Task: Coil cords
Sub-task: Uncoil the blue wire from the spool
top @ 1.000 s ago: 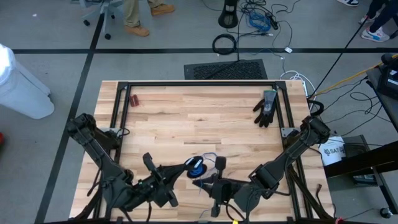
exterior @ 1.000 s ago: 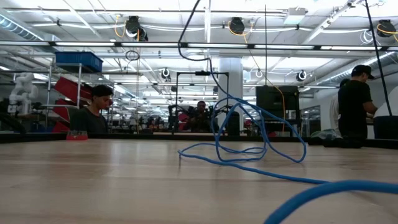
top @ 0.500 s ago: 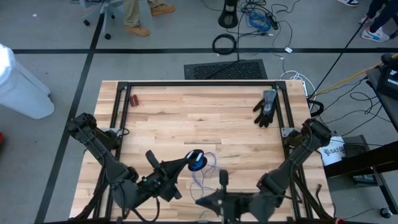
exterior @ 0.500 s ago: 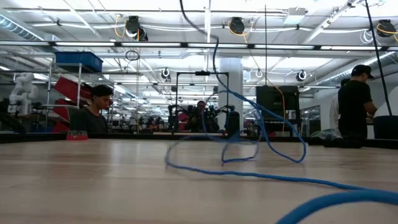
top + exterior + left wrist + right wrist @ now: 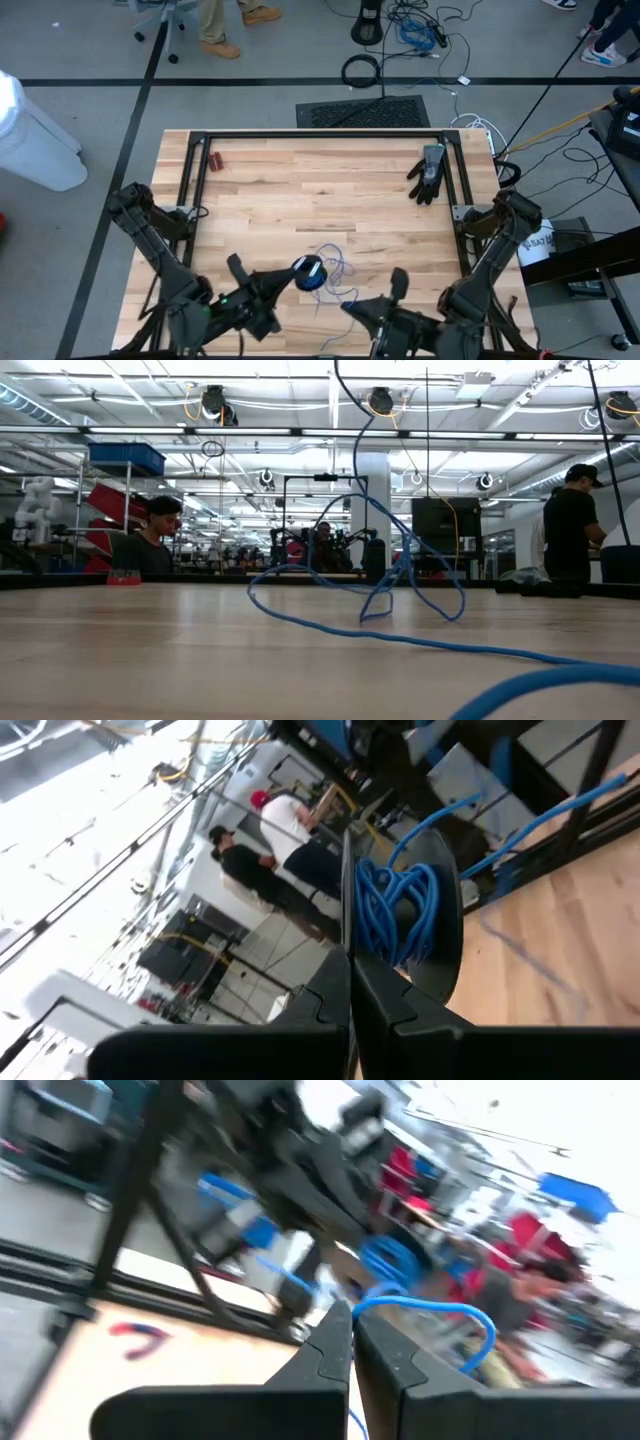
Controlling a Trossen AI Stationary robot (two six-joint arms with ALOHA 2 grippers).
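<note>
The cord point(image 5: 322, 268) is thin and blue. A part of it is already wound into a tight bright blue bundle, and the rest lies in loose, open loops on the wood, near the table's front edge, about at its middle. In the low view some loops point(image 5: 360, 575) stand up from the surface and one strand rises out of the picture.

My left gripper point(image 5: 290, 275) is clenched on the wound bundle point(image 5: 395, 910) and holds it high above the table. My right gripper point(image 5: 350, 307) is also shut, with a strand of the cord point(image 5: 425, 1312) curving just past its closed fingertips. It is near the front edge, just beside the loose loops.

The table point(image 5: 300, 190) is of light wooden planks with a dark metal frame. A black glove point(image 5: 428, 175) lies near the far right corner, and small red-handled pliers point(image 5: 215, 160) near the far left corner.

Behind the table is a large workshop with ceiling lights. One person point(image 5: 150, 545) sits at the left, and another point(image 5: 570, 525) stands at the right.
</note>
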